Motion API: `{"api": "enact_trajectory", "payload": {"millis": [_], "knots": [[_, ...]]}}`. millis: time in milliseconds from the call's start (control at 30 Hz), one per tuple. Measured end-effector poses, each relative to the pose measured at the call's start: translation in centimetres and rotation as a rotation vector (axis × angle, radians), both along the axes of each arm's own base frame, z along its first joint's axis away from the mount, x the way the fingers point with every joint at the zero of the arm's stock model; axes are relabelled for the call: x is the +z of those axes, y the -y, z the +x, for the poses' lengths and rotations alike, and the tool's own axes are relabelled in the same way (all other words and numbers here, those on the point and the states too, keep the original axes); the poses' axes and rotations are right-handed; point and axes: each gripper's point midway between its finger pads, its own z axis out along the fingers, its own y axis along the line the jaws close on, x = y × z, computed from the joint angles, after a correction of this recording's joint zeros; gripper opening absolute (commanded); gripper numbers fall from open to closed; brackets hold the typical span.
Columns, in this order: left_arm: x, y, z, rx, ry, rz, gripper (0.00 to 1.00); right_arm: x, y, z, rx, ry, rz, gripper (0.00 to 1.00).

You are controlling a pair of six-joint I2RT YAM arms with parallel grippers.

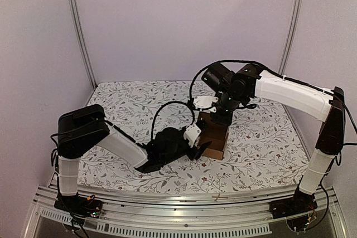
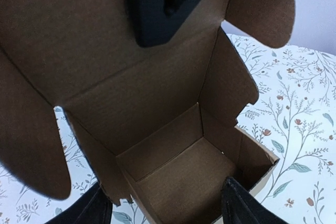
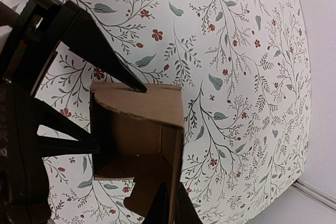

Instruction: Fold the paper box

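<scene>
The paper box (image 1: 215,140) stands mid-table as a small brown carton, its opening turned toward my left arm. My left gripper (image 1: 201,150) is open at that opening. In the left wrist view I look into the paper box (image 2: 173,171), and the left gripper (image 2: 164,192) straddles its near part, one finger outside the left wall and one at the right edge. From above, my right gripper (image 1: 218,119) is shut on the box's upright flap. The right wrist view shows the right gripper (image 3: 176,205) pinching a thin wall of the paper box (image 3: 142,108).
A floral cloth (image 1: 139,104) covers the table. Pale walls with metal posts (image 1: 81,32) close in the back and sides. An aluminium rail (image 1: 184,199) runs along the near edge between the arm bases.
</scene>
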Motion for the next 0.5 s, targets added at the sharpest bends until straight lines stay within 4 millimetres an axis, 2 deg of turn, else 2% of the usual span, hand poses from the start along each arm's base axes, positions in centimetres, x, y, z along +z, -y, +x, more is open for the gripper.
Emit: {"api": "enact_trajectory", "payload": {"millis": [167, 500], "knots": [[-0.07, 0.27, -0.09, -0.004, -0.005, 0.011, 0.69, -0.05, 0.03, -0.11, 0.001, -0.004, 0.002, 0.0], [-0.17, 0.62, -0.55, -0.02, 0.008, 0.032, 0.68, -0.1, 0.49, -0.68, 0.001, -0.002, 0.019, 0.0]]}}
